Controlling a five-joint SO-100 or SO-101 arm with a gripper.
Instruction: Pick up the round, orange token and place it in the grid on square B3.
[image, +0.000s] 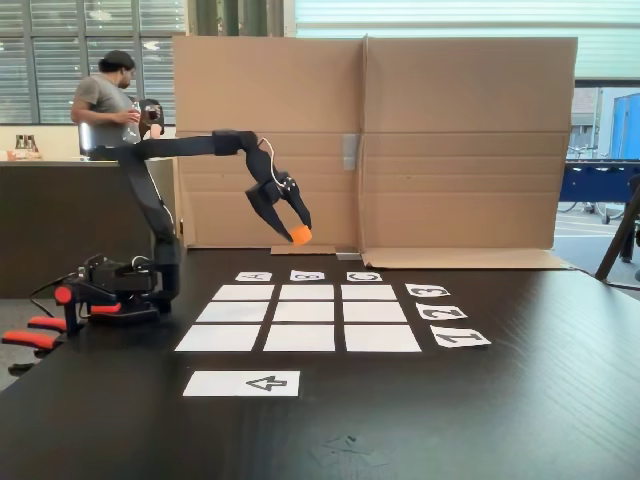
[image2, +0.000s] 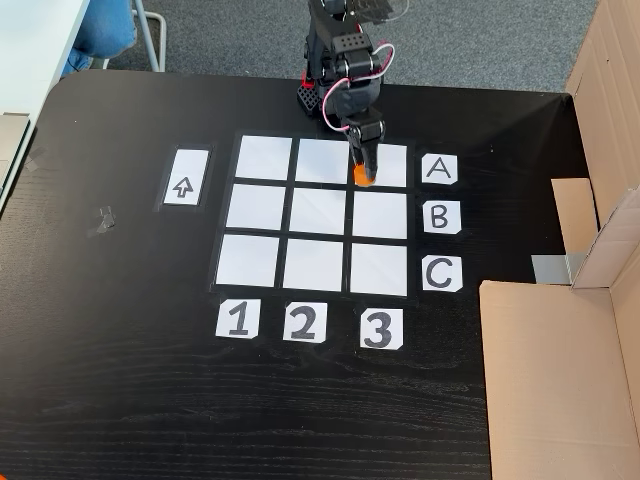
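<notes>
The gripper (image: 298, 234) hangs well above the table in the side-on fixed view, fingers clamped on the orange token (image: 301, 236), which peeks out at the very tips. From the fixed view looking down, the gripper (image2: 364, 176) sits over the top-right cell of the grid (image2: 262, 210), the one in the row marked by the A card (image2: 438, 169) and the column above the 3 card (image2: 381, 329). Token (image2: 365, 179) in hand, then, and carried high.

Square B3 (image2: 379, 215) is the next cell along, level with the B card (image2: 441, 216), blank and waiting. So the job now, as I read it, is a short reach outward from the base, away from the arm's shoulder. Best done level first, then straight down. The token is only pinched at its edge, so a slow descent looks wise; a jolt could twist it loose. Aim for the middle of the paper, since the gaps between cells are narrow. Let go only once the token's flat face is touching the sheet, otherwise it may roll off towards the C card (image2: 441, 273)
</notes>
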